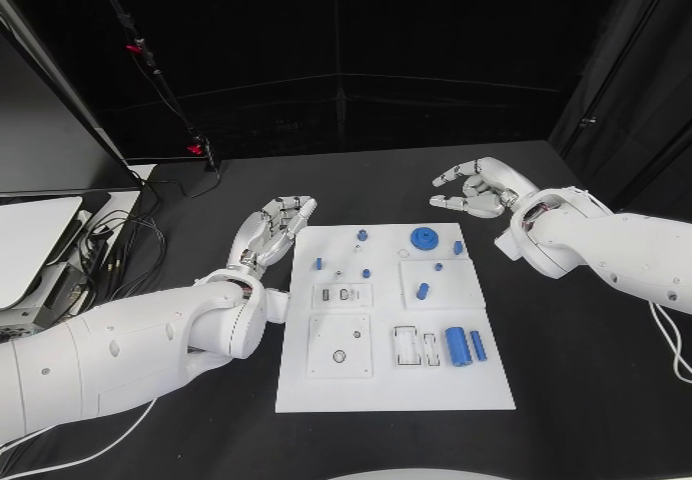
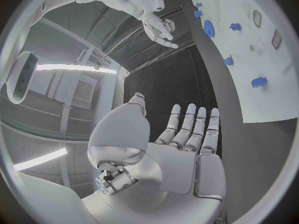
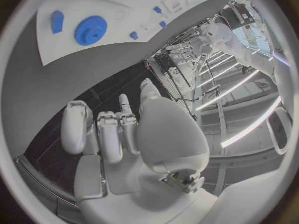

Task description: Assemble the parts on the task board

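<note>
The task board (image 1: 394, 390) lies flat in the middle of the black table (image 1: 577, 380), long axis running away from me, far short edge between my two hands. Judging by how the pieces lie, assembly looks barely begun, if at all: most parts sit loose on the white surface.

Largest part: the blue gear (image 1: 424, 238), lying flat near the far edge, toothed rim visible in the right wrist view (image 3: 91, 30). Whether it is seated on a post I cannot tell.

Next: a blue cylinder (image 1: 456, 346) on its side near the board's near right corner, long axis along the board's length. Just beside it, a thinner blue bar (image 1: 477, 346) lies parallel. Both lie next to an outlined slot fixture (image 1: 415, 347) that looks unfilled, so I judge these still to be inserted.

Smaller: a short blue peg (image 1: 423, 291) on the raised right-centre plate, tilted slightly off the board's axis. Several small blue pieces dot the far left area; too small to judge orientation.

My left hand (image 1: 274, 228) rests just beside the board's far left corner, fingers straight and apart, holding nothing. My right hand (image 1: 480, 189) hovers beyond the far right corner, fingers loosely curled but spread, nothing in them.
</note>
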### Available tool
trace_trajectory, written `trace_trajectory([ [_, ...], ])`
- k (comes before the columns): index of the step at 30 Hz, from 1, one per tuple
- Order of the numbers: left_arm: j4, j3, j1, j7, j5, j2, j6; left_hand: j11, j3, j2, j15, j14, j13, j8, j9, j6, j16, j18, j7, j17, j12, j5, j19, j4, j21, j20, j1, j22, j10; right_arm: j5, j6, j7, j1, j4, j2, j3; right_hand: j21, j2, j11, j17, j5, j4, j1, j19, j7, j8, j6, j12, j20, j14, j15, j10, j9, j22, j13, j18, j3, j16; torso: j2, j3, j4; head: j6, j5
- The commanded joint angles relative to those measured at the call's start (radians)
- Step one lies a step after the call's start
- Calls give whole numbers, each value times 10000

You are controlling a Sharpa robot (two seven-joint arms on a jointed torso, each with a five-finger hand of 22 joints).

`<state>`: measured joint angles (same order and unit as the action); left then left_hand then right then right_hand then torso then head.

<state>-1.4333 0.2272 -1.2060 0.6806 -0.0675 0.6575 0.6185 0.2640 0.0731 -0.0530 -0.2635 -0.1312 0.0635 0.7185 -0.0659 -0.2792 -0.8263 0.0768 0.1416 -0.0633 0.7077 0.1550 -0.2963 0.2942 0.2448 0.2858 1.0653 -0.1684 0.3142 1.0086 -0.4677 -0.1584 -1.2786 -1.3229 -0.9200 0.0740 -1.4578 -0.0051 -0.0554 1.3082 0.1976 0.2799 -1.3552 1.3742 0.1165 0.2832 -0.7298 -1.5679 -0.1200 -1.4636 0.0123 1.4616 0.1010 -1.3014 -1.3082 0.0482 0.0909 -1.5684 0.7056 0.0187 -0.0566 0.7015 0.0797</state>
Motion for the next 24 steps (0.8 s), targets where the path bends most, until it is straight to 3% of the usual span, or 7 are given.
trace_trajectory([
  [1,-10,-7,-15,2569,-64,1,-15,10,63,-112,8,-55,4,-59,9,-70,-4,184,1555,-9,-38,50,-11,-23,62,35,-5,0,51,1317,233,225,-1,231,109,-2,-938,-150,-39,2626,310,-36,-11,1582,96,383,-220,-29,-35,-1072,52,1092,129,-2377,-2626,-383,-97,-24,6,2,-10,-5,38],
  [2,-11,-7,-15,2569,-64,2,-15,10,63,-112,8,-55,4,-59,9,-70,-4,184,1555,-9,-38,50,-11,-23,62,35,-5,0,51,1563,326,341,13,368,183,-2,-1123,-229,-101,2626,475,-38,-27,1952,186,597,-191,-29,-76,-1072,86,1092,209,-2683,-2626,-479,-162,-24,7,4,-6,15,27],
  [6,-10,-4,-12,2568,-64,13,-17,10,63,-112,8,-55,4,-59,9,-70,-4,184,1555,-9,-38,50,-11,-23,62,35,-5,0,51,1915,688,685,48,690,409,-1,-1130,-447,-297,2626,614,8,2,1965,397,1048,-1,-29,-228,-1072,245,1092,377,-2694,-2626,-482,-363,-24,-4,-5,25,44,-21],
  [11,-4,-2,-6,2569,-64,8,-26,10,82,-117,8,-62,6,-65,8,-74,-8,184,1554,-10,-35,58,-7,-28,63,36,15,2,60,2407,991,1028,85,904,595,-1,-1130,-693,-444,2626,709,8,-8,1965,506,1203,211,-29,-356,-1072,371,1092,424,-2694,-2626,-482,-531,-24,3,0,-17,42,33],
  [17,-12,0,-1,2566,-64,20,-22,10,82,-117,8,-62,6,-65,8,-74,-8,184,1554,-10,-35,58,-7,-28,63,36,15,2,60,3200,1262,1391,127,1098,810,-1,-1130,-1211,-613,2626,796,86,-76,1965,647,1414,316,-29,-536,-1072,535,1092,468,-2694,-2626,-482,-1028,-24,2,-1,-10,65,36],
  [20,-11,1,0,2564,-64,24,-20,10,82,-117,8,-62,6,-65,8,-74,-8,184,1554,-10,-35,58,-7,-28,63,36,15,2,60,3489,1419,1548,156,1163,904,-1,-1130,-1521,-629,2626,1183,97,-79,1965,648,1525,277,-29,-575,-1072,547,1092,488,-2694,-2626,-482,-1259,-24,-4,-2,-10,73,34],
  [24,-9,1,1,2552,-64,26,-17,10,82,-117,8,-62,6,-65,8,-74,-8,184,1554,-10,-35,58,-7,-28,64,36,16,2,60,3740,1806,1850,202,1226,1013,-1,-1130,-1666,-626,2626,1430,83,-156,1965,640,1559,319,-29,-564,-1072,523,1092,483,-2694,-2626,-482,-1410,-24,-1,3,-13,76,33],
])
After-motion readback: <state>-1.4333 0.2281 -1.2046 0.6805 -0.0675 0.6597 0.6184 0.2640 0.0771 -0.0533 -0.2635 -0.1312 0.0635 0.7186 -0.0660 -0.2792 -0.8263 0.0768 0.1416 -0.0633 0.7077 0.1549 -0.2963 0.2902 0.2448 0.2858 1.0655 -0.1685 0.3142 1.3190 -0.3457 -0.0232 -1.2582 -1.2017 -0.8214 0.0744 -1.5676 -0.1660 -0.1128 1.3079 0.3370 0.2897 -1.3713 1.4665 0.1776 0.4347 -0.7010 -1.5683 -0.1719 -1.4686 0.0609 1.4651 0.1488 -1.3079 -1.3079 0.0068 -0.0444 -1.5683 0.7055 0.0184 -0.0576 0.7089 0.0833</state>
